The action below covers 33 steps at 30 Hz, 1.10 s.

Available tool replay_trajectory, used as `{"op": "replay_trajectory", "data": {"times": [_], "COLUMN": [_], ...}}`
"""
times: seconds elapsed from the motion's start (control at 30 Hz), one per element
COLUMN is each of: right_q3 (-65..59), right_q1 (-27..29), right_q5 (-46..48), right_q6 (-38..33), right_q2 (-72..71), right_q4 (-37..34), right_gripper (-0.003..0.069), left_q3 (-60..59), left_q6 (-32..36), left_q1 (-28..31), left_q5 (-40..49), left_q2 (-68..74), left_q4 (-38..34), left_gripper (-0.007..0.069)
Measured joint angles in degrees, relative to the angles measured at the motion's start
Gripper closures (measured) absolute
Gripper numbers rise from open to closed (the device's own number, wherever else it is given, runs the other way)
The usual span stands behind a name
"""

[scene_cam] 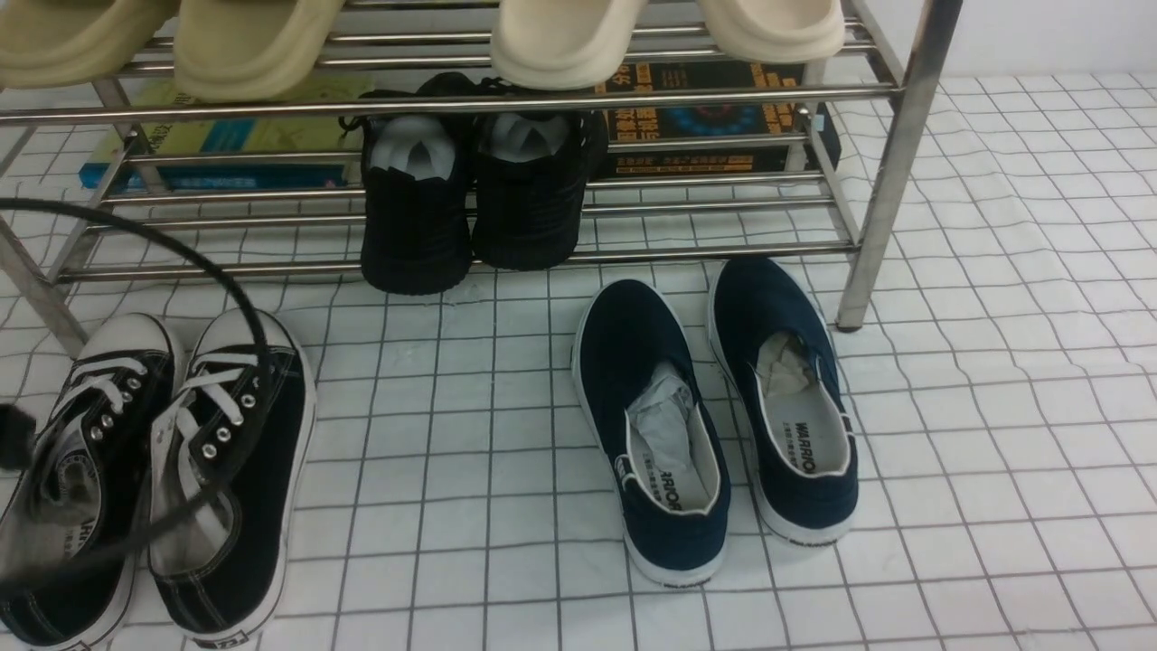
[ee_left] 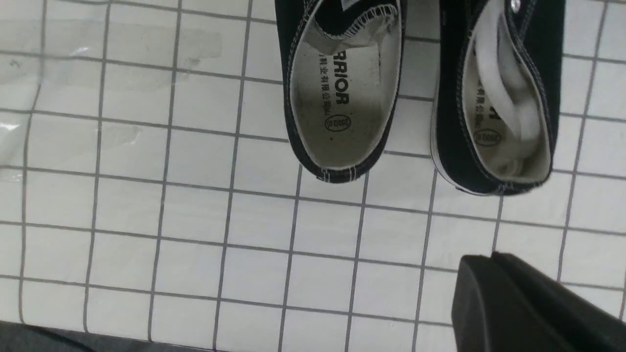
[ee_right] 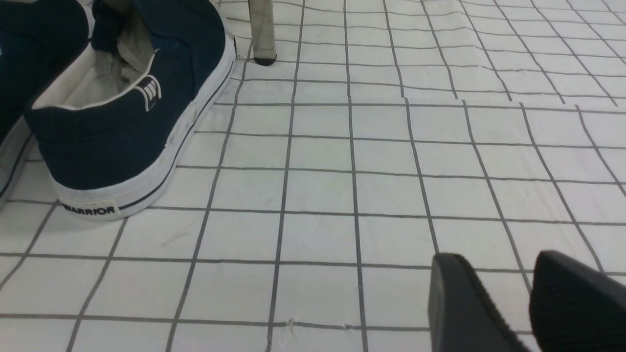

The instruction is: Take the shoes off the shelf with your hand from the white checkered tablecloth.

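Black lace-up sneakers [scene_cam: 235,398] sit on the checkered tablecloth [scene_cam: 434,542] below the steel rack [scene_cam: 506,104]; the closed, empty left gripper [ee_left: 494,259] or its trailing cable [scene_cam: 217,271] could snag their laces, dragging one askew.

At the far side, the scene is backed by a plain, pale wall [scene_cam: 1053,36]. In the left wrist view, a strip of dark grey surface [ee_left: 24,338] is shown along one edge. Pale, diffuse light is spread throughout.
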<state>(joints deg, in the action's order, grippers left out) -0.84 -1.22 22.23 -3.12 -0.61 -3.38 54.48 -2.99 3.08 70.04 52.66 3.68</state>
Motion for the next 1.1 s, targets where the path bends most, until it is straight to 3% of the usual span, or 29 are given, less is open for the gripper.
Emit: {"op": "replay_trajectory", "data": {"times": [0.13,0.3,0.4,0.83,1.1], "right_q3": [0.0,0.0,0.0,0.0,0.0], "right_q1": [0.0,0.0,0.0,0.0,0.0], "right_q5": [0.0,0.0,0.0,0.0,0.0], "right_q6": [0.0,0.0,0.0,0.0,0.0], "right_q2": [0.0,0.0,0.0,0.0,0.0], "right_q4": [0.0,0.0,0.0,0.0,0.0], "right_gripper": [0.0420,0.0420,0.0420,0.0420,0.0420], "left_q3": [-6.7,-18.7,-24.6,-35.5,-43.9], "left_q6": [1.8,2.1,2.1,1.7,0.3], "left_q1": [0.0,0.0,0.0,0.0,0.0], "left_q5": [-5.7,-23.9,-30.0,-32.1,-41.8], "left_q2": [-12.5,-28.5,-34.1,-39.5,-45.1], "left_q4": [-4.8,-9.9,-10.3,-6.2,-4.6], "left_gripper": [0.0623,0.0623,0.0623,0.0618,0.0609]}}
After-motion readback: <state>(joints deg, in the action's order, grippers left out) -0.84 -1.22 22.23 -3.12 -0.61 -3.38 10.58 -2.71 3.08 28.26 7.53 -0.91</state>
